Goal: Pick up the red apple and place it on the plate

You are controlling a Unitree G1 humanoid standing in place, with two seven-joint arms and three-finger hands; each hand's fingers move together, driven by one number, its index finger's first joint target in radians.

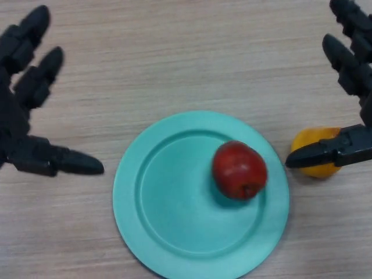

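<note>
Your apple (239, 170) already sits on the plate (151, 232), right of its centre and just inside the rim, with nothing touching it, so the placing looks done to you and little seems left beyond drawing the arms clear. Your right hand (349, 145) hangs spread and empty just right of the plate, thumb across an orange fruit (311, 139), while your left hand (29, 145) is splayed, empty, well off to the left

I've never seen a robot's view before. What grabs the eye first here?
A red apple sits on the right part of a teal plate in the middle of the wooden table. Two black hands frame it, fingers spread: the left hand at the left edge, the right hand at the right, its thumb across an orange fruit.
</note>
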